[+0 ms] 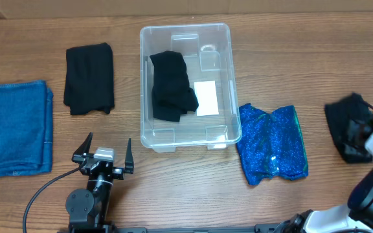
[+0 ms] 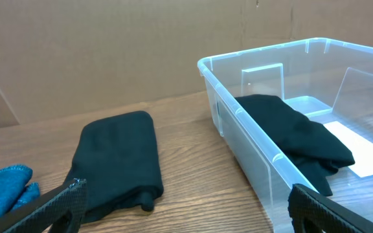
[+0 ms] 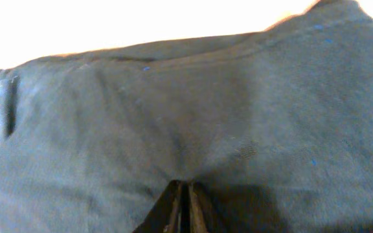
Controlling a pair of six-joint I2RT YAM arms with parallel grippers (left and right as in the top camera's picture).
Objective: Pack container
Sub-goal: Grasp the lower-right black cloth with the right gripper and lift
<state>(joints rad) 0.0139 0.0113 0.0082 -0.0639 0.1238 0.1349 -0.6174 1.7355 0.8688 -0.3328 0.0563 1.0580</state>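
The clear container (image 1: 146,84) stands mid-table with a black cloth (image 1: 170,84) lying in its left half beside a white label (image 1: 206,97). Its far left corner and that black cloth (image 2: 290,129) fill the right of the left wrist view. My left gripper (image 1: 107,145) hovers wide open near the table's front edge, left of the container, holding nothing (image 2: 186,194). At the far right, my right gripper (image 1: 359,124) is down on another black cloth (image 1: 343,123). In the right wrist view its fingers (image 3: 185,188) are pressed together, tips against that dark cloth (image 3: 186,97).
A folded black cloth (image 1: 89,77) lies left of the container, also ahead of the left gripper (image 2: 118,155). A folded blue denim cloth (image 1: 15,126) sits at the far left. A sparkly blue cloth (image 1: 272,144) lies just right of the container.
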